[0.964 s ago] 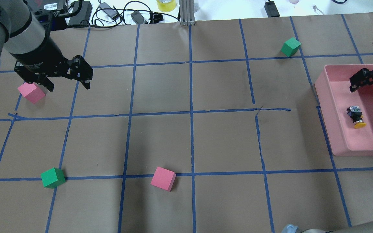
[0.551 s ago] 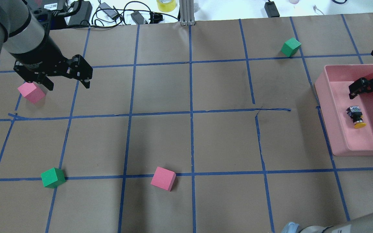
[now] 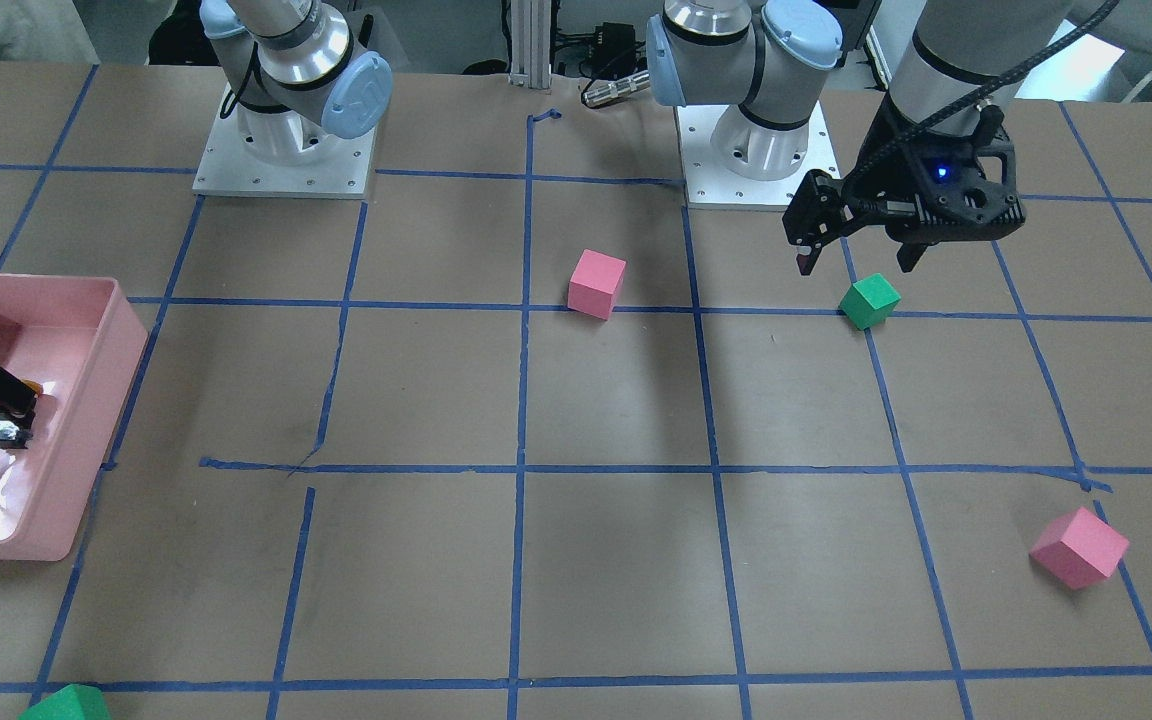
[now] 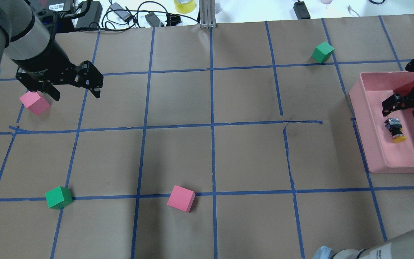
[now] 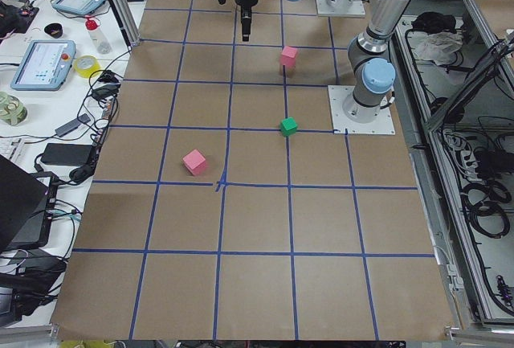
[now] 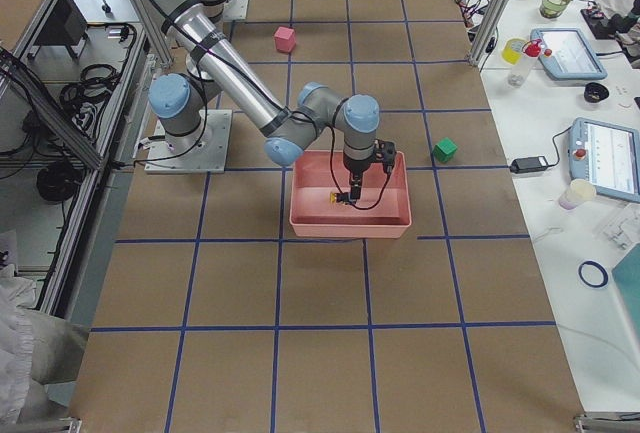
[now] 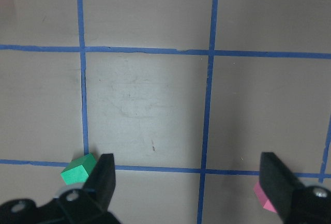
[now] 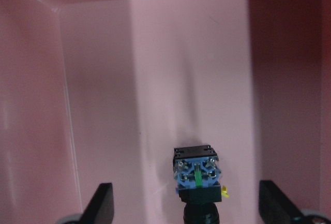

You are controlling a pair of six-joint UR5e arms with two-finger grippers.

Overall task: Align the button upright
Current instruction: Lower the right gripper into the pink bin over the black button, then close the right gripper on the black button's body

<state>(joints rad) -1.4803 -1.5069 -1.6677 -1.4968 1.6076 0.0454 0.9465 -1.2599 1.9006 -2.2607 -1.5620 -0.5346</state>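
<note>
The button (image 4: pixel 395 130) lies on its side on the floor of the pink bin (image 4: pixel 358 108), yellow cap toward the robot and silver base block pointing away. My right gripper (image 4: pixel 402 108) hovers open inside the bin, just beyond the button's base end. In the right wrist view the button (image 8: pixel 198 175) sits low in the middle, between the two fingers (image 8: pixel 103 203), and touches neither. The front-facing view shows the button (image 3: pixel 8 427) at its left edge. My left gripper (image 4: pixel 76 94) is open and empty above the table, next to a pink cube (image 4: pixel 34 102).
A green cube (image 4: pixel 58 197) and a second pink cube (image 4: pixel 181 198) lie near the front. Another green cube (image 4: pixel 322 51) lies at the back right, beyond the bin. Cables, power bricks and a tape roll (image 4: pixel 184 5) lie past the table's far edge.
My right gripper has moved down and leftward in the overhead view, closer to the button's base end, still open. The left arm and the button have not moved.
</note>
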